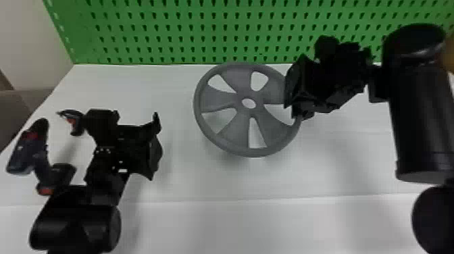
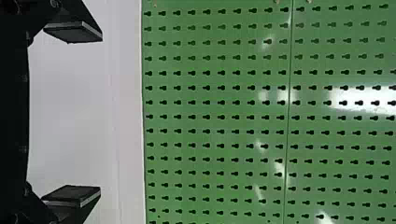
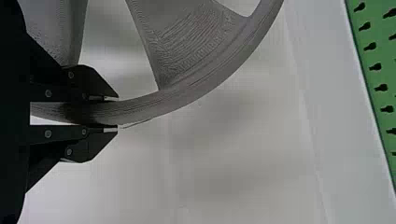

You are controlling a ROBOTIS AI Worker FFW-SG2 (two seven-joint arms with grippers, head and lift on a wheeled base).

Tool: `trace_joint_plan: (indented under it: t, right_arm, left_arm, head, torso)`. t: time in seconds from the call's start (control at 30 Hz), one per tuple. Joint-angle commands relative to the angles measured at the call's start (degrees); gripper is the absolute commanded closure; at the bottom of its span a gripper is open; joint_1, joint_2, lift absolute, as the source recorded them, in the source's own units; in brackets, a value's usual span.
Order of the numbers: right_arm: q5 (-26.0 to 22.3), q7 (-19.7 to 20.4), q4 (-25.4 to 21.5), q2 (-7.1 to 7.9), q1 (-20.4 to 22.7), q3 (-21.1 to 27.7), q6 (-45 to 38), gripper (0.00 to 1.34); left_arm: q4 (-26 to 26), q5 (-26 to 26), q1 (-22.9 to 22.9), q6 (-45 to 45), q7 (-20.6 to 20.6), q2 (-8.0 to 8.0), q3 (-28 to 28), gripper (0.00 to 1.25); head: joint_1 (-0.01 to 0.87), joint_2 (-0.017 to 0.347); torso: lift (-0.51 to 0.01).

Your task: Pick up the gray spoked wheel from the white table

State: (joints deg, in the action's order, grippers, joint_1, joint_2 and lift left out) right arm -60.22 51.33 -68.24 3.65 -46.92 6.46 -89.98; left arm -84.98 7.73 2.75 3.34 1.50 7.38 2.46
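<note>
Right gripper (image 1: 292, 107), fingers pinching gray spoked wheel (image 1: 221, 100) at rim, left gripper (image 1: 156, 147), fingers wide apart, empty

**White table and the tool on its surface**

The white table (image 1: 182, 182) presented a pale, flat top with a straight far edge and a slanting left edge; a thin straight line crossed its nearer part. Soft grey shadows marked the top. Near the left edge lay a cordless drill (image 1: 20, 152), dark-bodied with red accents, its battery pack (image 1: 62, 172) towards the near side.
</note>
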Motion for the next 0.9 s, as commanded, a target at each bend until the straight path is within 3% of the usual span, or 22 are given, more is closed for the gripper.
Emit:
trace_joint_plan:
  t: [0.0, 0.1, 0.2, 0.33, 0.43, 0.53, 0.6, 0.63, 0.77, 0.87]
  right_arm:
    - [-0.5, -0.1, -4.6, 0.22, 1.1, 0.3, 0.4, 1.03]
    - [-2.0, -0.1, -7.8, 1.09, 2.4, -0.5, 3.1, 1.03]
    - [-3.7, -0.8, -11.6, 2.94, 4.6, -2.9, 9.1, 1.03]
    - [-3.0, -8.2, -13.7, 5.66, 7.2, -5.9, 16.5, 1.03]
    - [-0.3, -13.7, -14.6, 6.63, 8.8, -7.7, 21.3, 1.03]
    - [6.8, -21.1, -16.2, 6.19, 10.5, -7.6, 24.9, 1.03]
    - [11.9, -24.4, -17.3, 5.14, 11.5, -7.4, 26.5, 1.03]
    - [17.4, -29.7, -17.5, 4.52, 11.9, -7.4, 27.9, 1.03]
    - [33.1, -43.4, -17.6, 2.24, 14.0, -7.5, 35.8, 1.03]
    - [40.0, -48.2, -17.6, 0.48, 15.5, -7.1, 39.7, 1.03]
  left_arm:
    - [-0.1, 0.0, 0.0, 0.0, 0.0, 0.00, 0.0, 0.13]
    - [-0.1, 0.0, 0.0, 0.0, 0.1, 0.00, 0.0, 0.13]
    - [-0.2, 0.0, 0.0, 0.0, 0.0, 0.00, -0.1, 0.13]
    - [-0.2, 0.0, -0.1, 0.0, 0.0, 0.00, -0.2, 0.13]
    - [-0.4, 0.0, -0.2, 0.0, 0.1, 0.00, -0.3, 0.13]
    - [-0.5, 0.0, -0.2, 0.0, 0.0, 0.00, -0.3, 0.13]
    - [-0.7, 0.0, -0.3, 0.0, 0.0, 0.00, -0.4, 0.13]
    - [-0.8, 0.0, -0.4, 0.0, 0.1, 0.00, -0.4, 0.13]
    - [-1.3, 0.0, -0.4, 0.1, 0.0, 0.00, -0.5, 0.13]
    - [-1.7, 0.0, -0.4, 0.1, 0.0, 0.00, -0.7, 0.13]
  head:
    - [0.767, 0.035]
    - [0.767, 0.035]
    - [0.767, 0.035]
    - [0.767, 0.035]
    - [0.767, 0.035]
    - [0.767, 0.035]
    - [0.767, 0.035]
    - [0.767, 0.035]
    - [0.767, 0.035]
    - [0.767, 0.035]
  torso:
    - [-0.107]
    - [-0.107]
    - [-0.107]
    - [-0.107]
    - [-0.107]
    - [-0.107]
    - [-0.107]
    - [-0.107]
    - [-0.107]
    - [-0.107]
